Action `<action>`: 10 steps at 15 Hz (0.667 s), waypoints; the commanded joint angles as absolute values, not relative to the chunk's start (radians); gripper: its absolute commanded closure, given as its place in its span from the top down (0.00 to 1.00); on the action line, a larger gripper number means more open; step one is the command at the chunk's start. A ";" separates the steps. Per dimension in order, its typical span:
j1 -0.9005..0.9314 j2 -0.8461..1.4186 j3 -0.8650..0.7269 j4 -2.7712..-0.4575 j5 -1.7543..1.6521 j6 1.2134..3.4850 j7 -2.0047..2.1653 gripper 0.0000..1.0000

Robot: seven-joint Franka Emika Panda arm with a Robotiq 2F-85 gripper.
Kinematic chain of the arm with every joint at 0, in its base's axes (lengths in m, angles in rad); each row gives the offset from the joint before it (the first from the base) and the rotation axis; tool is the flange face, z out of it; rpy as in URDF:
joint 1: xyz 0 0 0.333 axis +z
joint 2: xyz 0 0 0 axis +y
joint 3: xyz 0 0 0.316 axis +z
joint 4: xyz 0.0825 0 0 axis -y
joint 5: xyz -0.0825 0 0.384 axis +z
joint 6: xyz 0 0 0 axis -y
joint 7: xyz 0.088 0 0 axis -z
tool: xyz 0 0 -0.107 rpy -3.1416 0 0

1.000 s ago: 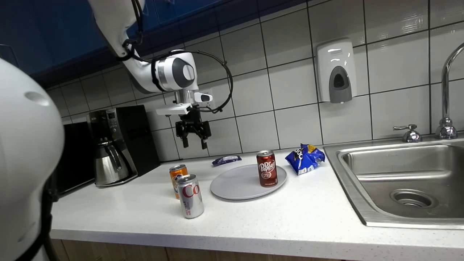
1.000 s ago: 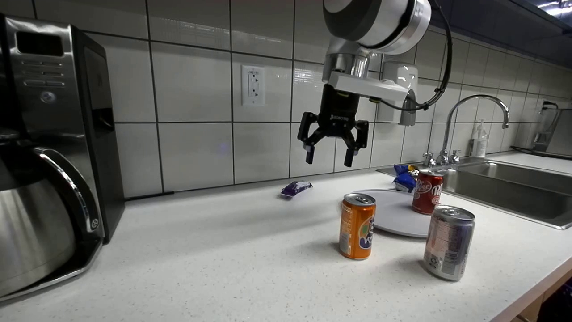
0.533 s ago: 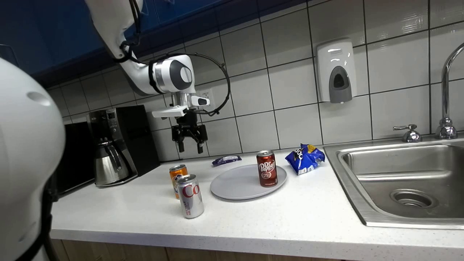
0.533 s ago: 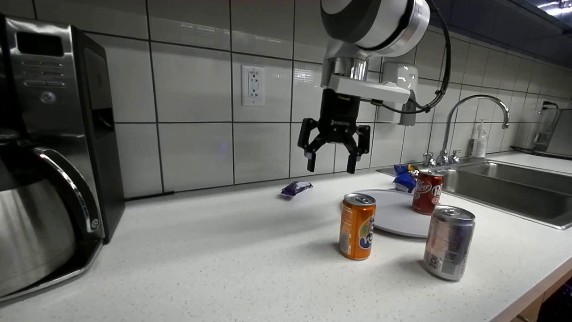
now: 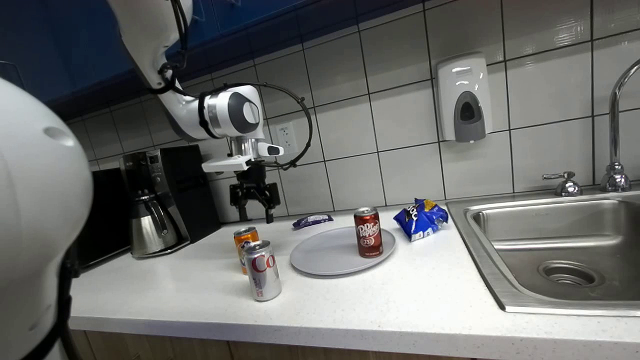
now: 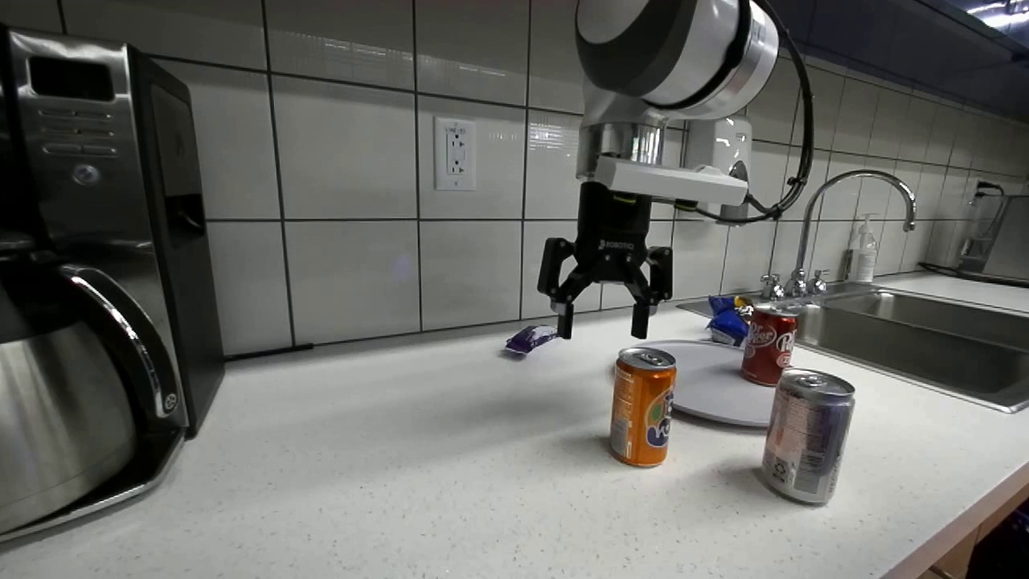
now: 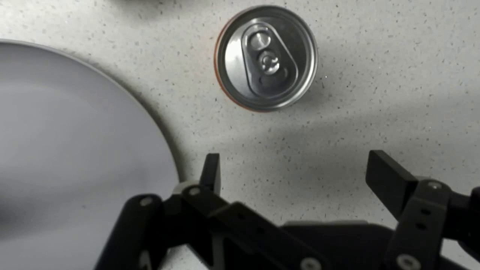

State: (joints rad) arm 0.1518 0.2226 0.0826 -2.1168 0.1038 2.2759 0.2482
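Along the tiled wall (image 6: 346,273) runs the white table (image 6: 362,482) you are working over. Your arm (image 5: 230,112) comes in above it and turns downward at its end. The steel sink (image 5: 484,260) is set into the table, and the black coffee maker (image 5: 187,192) stands well apart from it. Between those two you have the round grey plate (image 5: 325,252) lying flat. A white soap dispenser (image 5: 465,75) hangs on the wall. Your gripper (image 6: 603,326) points down above the table, with the jaws released and spread well apart. The crumpled blue bag (image 5: 420,221), yellow at its top, rests between the plate and the sink, just beside the sink. You have the silver can (image 5: 263,275) and the orange can (image 6: 641,414) upright on the table, near each other but apart, and the red can (image 5: 369,234) upright on the plate, near its sink-side edge. The orange can is closest to your jaws; in both exterior views its top sits lower than their tips, and in your wrist view it stands beyond them, near the plate without touching it. Smallest is the purple packet (image 6: 529,341), which you can see on the table near the wall.
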 commanded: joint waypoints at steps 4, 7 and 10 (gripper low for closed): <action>0.152 0.166 0.091 -2.218 0.117 2.331 0.266 1.00; 0.151 0.150 0.092 -2.254 0.118 2.356 0.263 1.00; 0.153 0.134 0.092 -2.289 0.116 2.386 0.267 1.00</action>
State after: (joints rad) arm 0.1561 0.1895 0.0828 -2.2248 0.1071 2.3478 0.2492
